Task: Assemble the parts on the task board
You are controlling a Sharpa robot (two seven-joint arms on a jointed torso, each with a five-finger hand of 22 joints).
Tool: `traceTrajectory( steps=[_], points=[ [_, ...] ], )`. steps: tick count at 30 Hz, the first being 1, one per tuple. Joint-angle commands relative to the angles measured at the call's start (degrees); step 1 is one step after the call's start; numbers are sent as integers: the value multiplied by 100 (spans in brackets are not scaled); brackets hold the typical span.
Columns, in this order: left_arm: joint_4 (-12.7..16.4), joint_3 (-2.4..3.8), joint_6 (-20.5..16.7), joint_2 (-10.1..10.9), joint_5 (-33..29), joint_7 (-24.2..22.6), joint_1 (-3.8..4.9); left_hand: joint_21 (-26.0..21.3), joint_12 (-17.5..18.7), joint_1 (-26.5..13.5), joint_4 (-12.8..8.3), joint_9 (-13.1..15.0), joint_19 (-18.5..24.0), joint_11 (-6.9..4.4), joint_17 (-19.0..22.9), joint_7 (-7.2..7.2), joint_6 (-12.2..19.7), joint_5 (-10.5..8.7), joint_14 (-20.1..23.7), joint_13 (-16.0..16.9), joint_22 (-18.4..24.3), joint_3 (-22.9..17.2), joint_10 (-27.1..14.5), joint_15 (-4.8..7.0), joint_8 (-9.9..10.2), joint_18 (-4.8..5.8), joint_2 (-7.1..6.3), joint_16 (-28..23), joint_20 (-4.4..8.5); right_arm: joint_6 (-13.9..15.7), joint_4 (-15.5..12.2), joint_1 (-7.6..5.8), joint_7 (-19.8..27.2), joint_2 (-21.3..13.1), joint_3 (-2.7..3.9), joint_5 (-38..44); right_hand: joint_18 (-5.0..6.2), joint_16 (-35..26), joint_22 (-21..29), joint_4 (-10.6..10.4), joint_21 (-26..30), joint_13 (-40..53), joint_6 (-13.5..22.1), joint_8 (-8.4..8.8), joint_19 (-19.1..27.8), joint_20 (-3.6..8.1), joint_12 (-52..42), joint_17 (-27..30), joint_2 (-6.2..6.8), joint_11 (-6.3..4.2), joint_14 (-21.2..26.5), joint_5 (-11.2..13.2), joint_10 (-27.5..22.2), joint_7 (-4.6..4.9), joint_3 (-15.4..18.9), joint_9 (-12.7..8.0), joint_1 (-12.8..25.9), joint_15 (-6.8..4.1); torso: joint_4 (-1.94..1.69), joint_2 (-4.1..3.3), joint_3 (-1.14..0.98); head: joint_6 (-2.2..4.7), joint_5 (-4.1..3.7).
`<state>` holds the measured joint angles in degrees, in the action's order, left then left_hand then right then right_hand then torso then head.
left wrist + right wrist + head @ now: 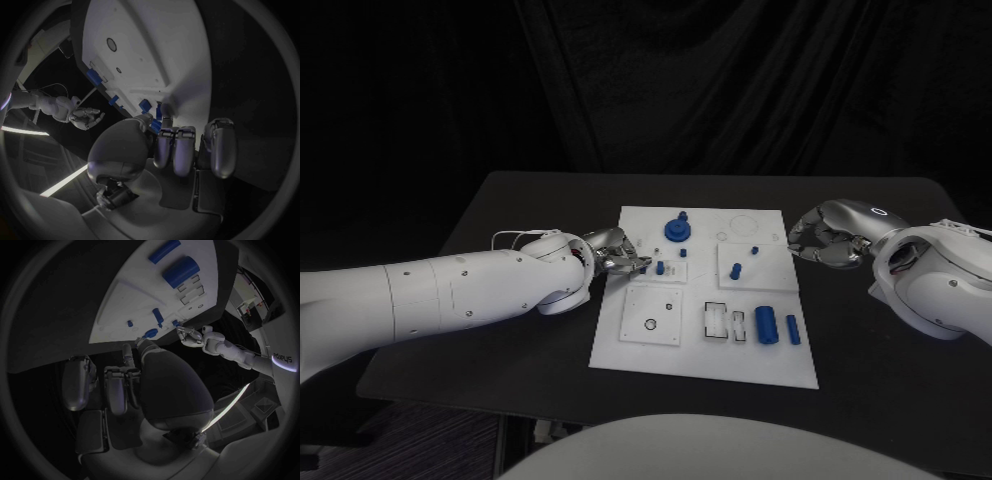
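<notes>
The white task board (697, 345) lies mid-table. On it are a round blue part with a post (678, 230), small blue pegs (736, 270), a thick blue cylinder (766, 324) and a thinner one (793, 329). My left hand (623, 254) is at the board's left edge, fingers curled in, and seems to pinch a small blue peg (155, 125) between thumb and fingertips (167, 137). My right hand (819, 240) hovers at the board's right edge with its fingers (119, 385) curled in on nothing. The right wrist view shows the board (119, 315) and both cylinders (181, 271).
Square white insert plates (652, 316) with holes and two rectangular slots (718, 320) mark the board's near half. Black table (516, 340) surrounds the board on all sides, with its edges close to the left arm (430, 295).
</notes>
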<state>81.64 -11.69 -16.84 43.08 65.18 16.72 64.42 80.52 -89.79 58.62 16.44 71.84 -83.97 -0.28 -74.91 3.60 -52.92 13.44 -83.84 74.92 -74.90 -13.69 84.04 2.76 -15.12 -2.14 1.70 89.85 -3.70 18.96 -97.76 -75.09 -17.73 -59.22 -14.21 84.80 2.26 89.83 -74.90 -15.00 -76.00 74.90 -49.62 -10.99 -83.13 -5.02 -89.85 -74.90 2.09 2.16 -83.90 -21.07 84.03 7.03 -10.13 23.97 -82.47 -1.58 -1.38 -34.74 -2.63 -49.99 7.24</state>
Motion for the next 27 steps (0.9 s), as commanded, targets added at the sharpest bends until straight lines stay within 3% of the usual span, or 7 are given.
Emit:
traceTrajectory(
  steps=[1,9,14,18,27],
  points=[
    [-11,-40,292,4,-18,89,-66,-37,-21,-38,6,-3,-30,46,-1509,33,18,-28,-616,1508,-1180,51,596,-21,26,-35,-22,15,-7,-99,-6,14,-127,-6,4,16,117,17,-1053,-12,20,1510,-16,33,44,13,-15,-1510,12,17,-610,-21,597,-1,-29,-5,-56,21,-2,-1,2,-1,2],
    [-12,-40,273,19,-18,61,-68,-45,-21,-81,24,-9,-24,52,-1509,41,22,-17,-616,1508,-1177,122,596,-27,35,-37,-28,15,-12,-137,-6,15,-149,-6,4,16,117,17,-1053,-12,20,1510,-16,33,44,13,-15,-1510,12,17,-610,-21,597,-1,-29,-5,-56,21,-7,-2,1,-1,2],
    [-6,-40,197,36,-18,-28,-69,-48,-21,-362,41,-14,-20,53,-1509,35,-32,32,-616,1508,-1176,327,596,-34,20,-39,139,15,-24,-147,-7,16,-159,-8,4,16,117,17,-1054,-15,19,1510,-20,32,43,13,-15,-1510,11,15,-610,-22,597,-2,-31,-6,-53,22,-4,-2,1,-1,7],
    [10,-40,142,59,-18,-107,-69,-42,-21,-504,42,11,-21,44,-1509,21,-60,188,-616,1508,-1178,440,596,-27,-13,-38,259,15,-21,-153,-7,16,-167,-10,4,16,117,17,-1054,-15,19,1510,-20,32,43,13,-15,-1510,11,15,-610,-22,597,-2,-31,-6,-53,22,-4,0,-1,-1,10],
    [40,-40,97,102,-18,-169,-70,-53,-21,-551,42,58,-13,30,-1509,1,-115,285,-616,1508,-1174,514,596,-19,-78,-41,298,15,-15,-161,-6,16,-180,-10,4,16,119,17,-1051,-15,28,1510,-21,32,47,13,-15,-1510,8,14,-610,-24,597,-2,-34,-6,-55,21,-2,0,-1,-1,9]
  ],
)
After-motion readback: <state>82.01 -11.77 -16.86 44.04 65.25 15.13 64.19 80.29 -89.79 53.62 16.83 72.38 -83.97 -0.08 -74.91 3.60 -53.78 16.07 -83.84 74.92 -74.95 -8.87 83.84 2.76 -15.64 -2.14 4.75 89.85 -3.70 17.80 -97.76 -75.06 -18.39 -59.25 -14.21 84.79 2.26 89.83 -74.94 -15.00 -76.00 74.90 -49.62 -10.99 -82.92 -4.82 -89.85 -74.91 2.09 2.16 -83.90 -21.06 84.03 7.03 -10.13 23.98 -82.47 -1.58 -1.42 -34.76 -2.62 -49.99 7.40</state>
